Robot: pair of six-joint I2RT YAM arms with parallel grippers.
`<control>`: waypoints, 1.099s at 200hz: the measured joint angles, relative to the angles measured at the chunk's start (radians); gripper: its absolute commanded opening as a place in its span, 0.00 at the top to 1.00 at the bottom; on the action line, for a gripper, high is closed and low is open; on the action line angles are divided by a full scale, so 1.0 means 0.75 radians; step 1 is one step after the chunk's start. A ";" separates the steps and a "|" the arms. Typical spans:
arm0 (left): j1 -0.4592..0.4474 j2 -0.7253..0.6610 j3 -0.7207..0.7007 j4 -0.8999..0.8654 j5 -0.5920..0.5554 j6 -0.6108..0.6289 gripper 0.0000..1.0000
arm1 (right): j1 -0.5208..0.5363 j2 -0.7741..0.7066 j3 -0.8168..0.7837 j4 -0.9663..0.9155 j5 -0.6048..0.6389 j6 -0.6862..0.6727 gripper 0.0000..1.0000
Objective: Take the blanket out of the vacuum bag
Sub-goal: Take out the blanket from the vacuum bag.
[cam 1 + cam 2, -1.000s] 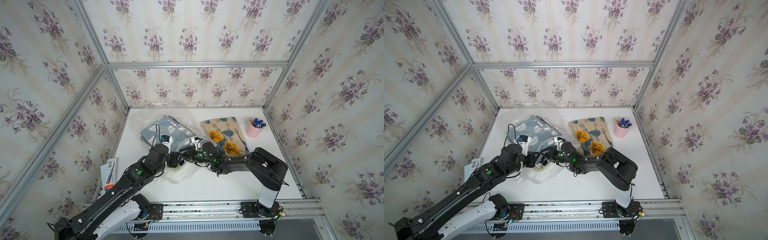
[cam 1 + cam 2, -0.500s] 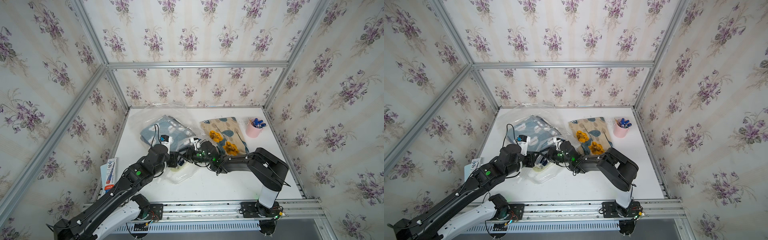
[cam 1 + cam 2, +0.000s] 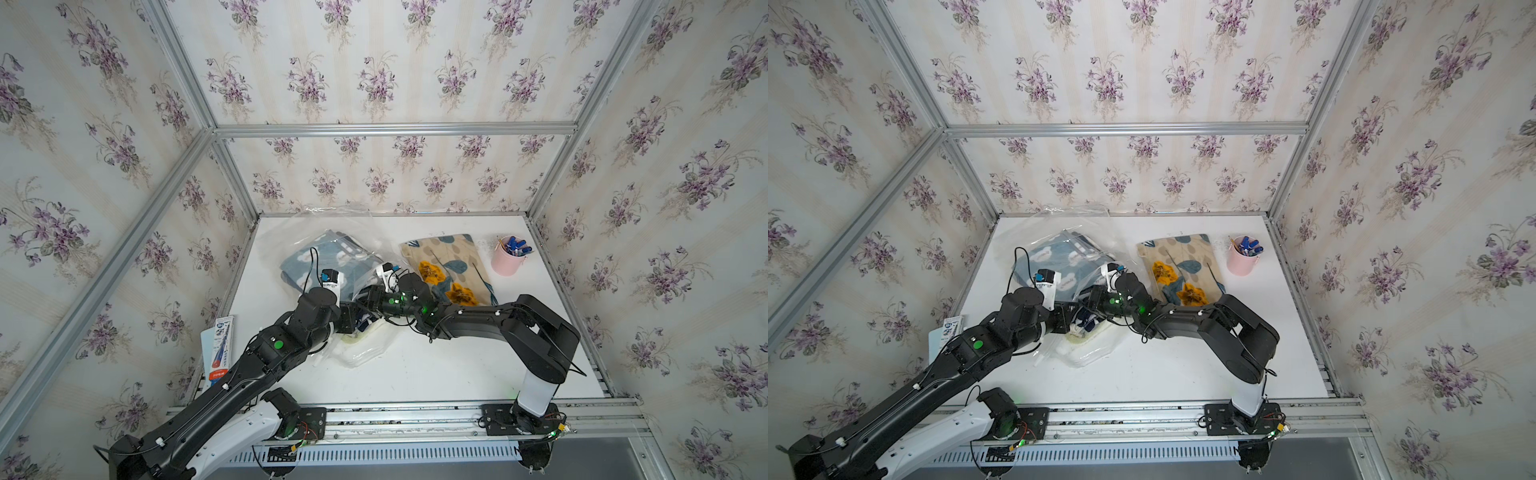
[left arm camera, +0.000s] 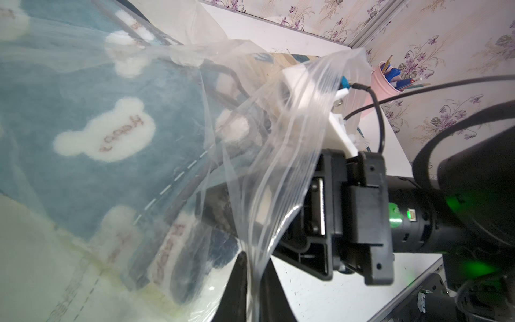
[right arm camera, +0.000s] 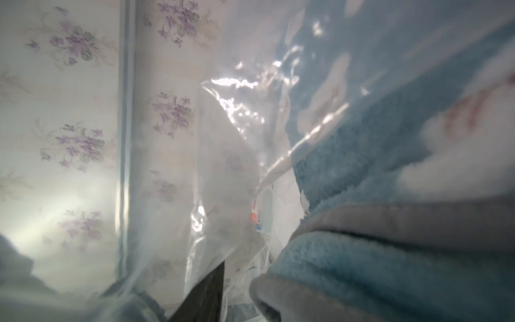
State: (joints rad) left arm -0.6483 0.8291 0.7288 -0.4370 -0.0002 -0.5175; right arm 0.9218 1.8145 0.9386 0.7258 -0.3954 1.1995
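The vacuum bag (image 3: 332, 222) is clear crinkly plastic lying at the table's back left, and its near end (image 3: 1090, 353) reaches toward me. Inside it lies the blanket (image 3: 307, 262), blue fleece with white bear shapes (image 4: 106, 139). My left gripper (image 4: 255, 256) is shut on a pinch of the bag's plastic at its mouth (image 3: 359, 322). My right gripper (image 3: 365, 299) reaches into the mouth from the right. In the right wrist view one dark finger (image 5: 206, 292) shows with plastic beside it. A grey-edged fold of blanket (image 5: 320, 264) hides the other finger.
A folded beige cloth with yellow flowers (image 3: 449, 266) lies right of the bag. A pink cup of pens (image 3: 508, 262) stands at the back right. A flat printed packet (image 3: 218, 345) lies along the left edge. Papered walls close in on three sides.
The right gripper's jaws have spread wider inside the bag's mouth. Both arms stay almost where they were, and the left grip on the plastic is unchanged.
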 measured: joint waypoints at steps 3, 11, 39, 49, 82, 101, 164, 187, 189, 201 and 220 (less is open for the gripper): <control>0.000 -0.002 0.000 -0.001 0.001 0.000 0.88 | 0.000 0.003 -0.001 0.000 -0.004 -0.001 0.54; -0.001 -0.006 0.000 -0.003 0.001 0.000 0.88 | 0.000 0.006 -0.006 0.000 -0.008 -0.001 0.54; -0.002 -0.015 -0.003 -0.006 0.004 0.000 0.88 | -0.001 0.005 -0.049 0.003 -0.008 -0.003 0.53; -0.002 -0.013 -0.004 -0.009 0.005 0.000 0.88 | -0.001 0.005 -0.065 0.005 -0.007 -0.003 0.52; -0.002 -0.009 -0.006 -0.008 0.015 0.000 0.88 | -0.002 0.015 -0.104 0.012 0.003 0.004 0.50; -0.002 -0.002 -0.012 0.001 0.024 -0.001 0.89 | -0.003 0.033 -0.110 0.013 0.017 0.009 0.49; -0.002 0.010 -0.020 0.032 0.032 -0.006 0.89 | -0.003 0.106 0.009 0.002 0.064 0.015 0.47; -0.001 -0.014 -0.021 0.028 0.017 -0.006 0.88 | -0.007 0.121 0.064 -0.026 0.067 0.011 0.49; -0.001 -0.015 -0.021 0.028 0.015 -0.006 0.88 | -0.007 0.121 0.067 -0.027 0.067 0.011 0.50; -0.001 -0.030 -0.012 0.016 0.000 -0.005 0.88 | -0.006 0.121 0.089 -0.030 0.063 0.011 0.51; -0.002 -0.047 0.018 -0.011 -0.017 0.008 0.88 | -0.004 0.116 0.124 -0.049 0.051 0.011 0.52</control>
State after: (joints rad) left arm -0.6495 0.7937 0.7422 -0.4454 -0.0132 -0.5117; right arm 0.9192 1.9018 1.0317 0.6891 -0.3569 1.2079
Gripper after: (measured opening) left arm 0.122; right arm 0.481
